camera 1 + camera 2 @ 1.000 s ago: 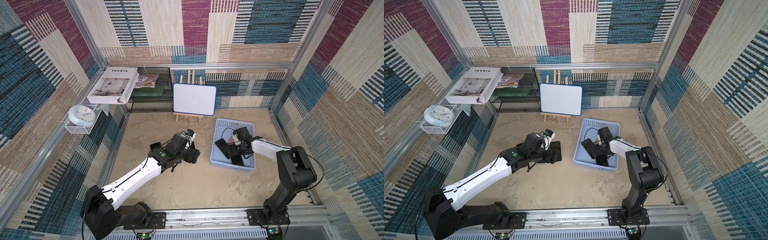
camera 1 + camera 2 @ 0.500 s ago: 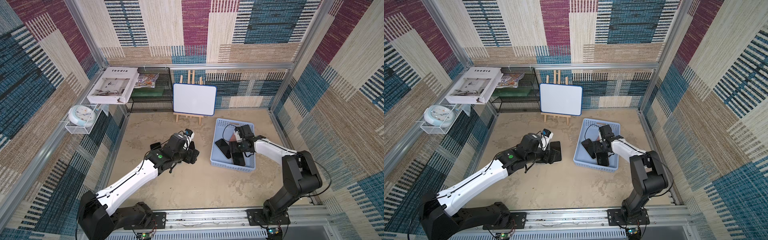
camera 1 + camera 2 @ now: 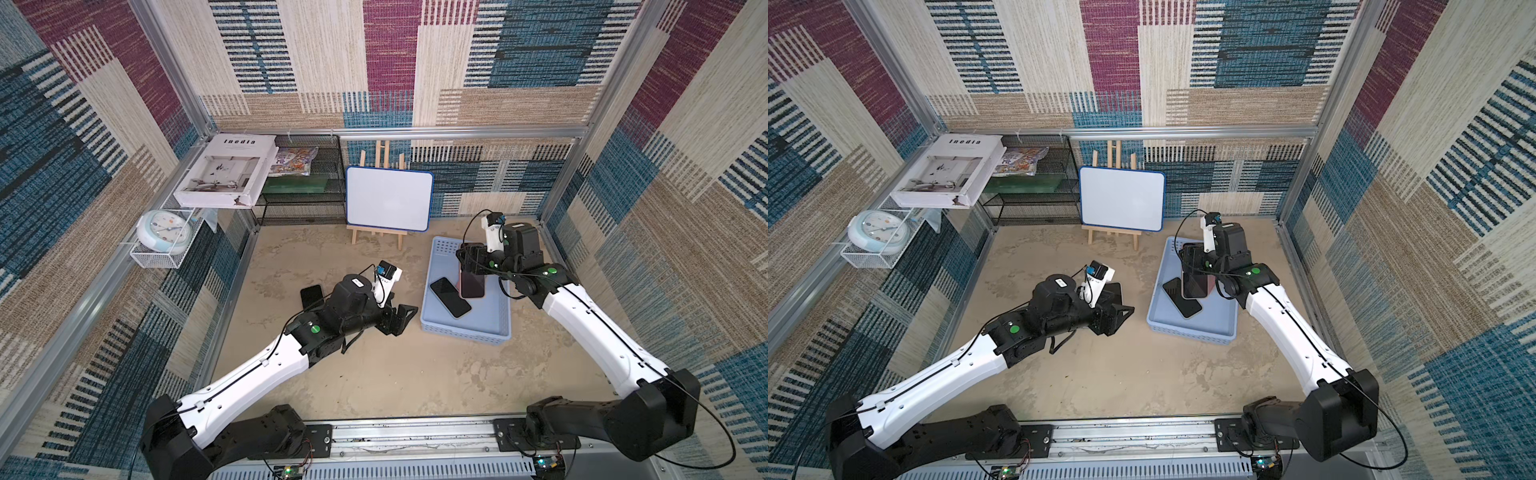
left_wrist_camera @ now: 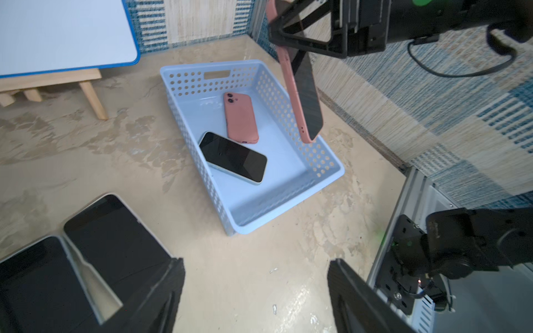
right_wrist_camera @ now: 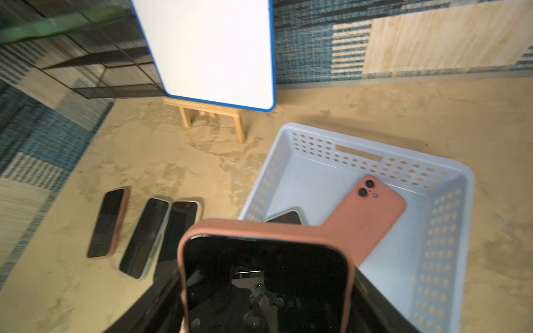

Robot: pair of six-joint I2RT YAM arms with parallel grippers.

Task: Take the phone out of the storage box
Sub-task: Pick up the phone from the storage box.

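the right gripper (image 3: 471, 266) pinched the pink-cased phone (image 3: 472, 286) by its upper end, hanging it upright above the storage box (image 3: 465, 334), likely to clear the walls. the left gripper (image 3: 400, 319) hovered spread and empty beside the box.

Texture rundown: mostly plastic, plus one gritty, blotchy worktop (image 3: 395, 374)

The storage box (image 4: 259, 201) is smooth pale blue plastic. The lifted phone (image 4: 308, 95) has a glossy black glass face in a matt pink, rubbery-looking case; the pink phone (image 4: 241, 117) lying in the box shows the same matt back, and the black-screen phone (image 4: 233, 157) beside it is mirror-glossy with a pale rim. At 12 o'clock the whiteboard (image 3: 388, 198) is slick white, blue plastic edge, on a bare wood easel (image 5: 240, 127); the rack (image 3: 303, 208) at 11 o'clock is black metal mesh, and the walls (image 3: 332, 62) are coarse woven cloth.
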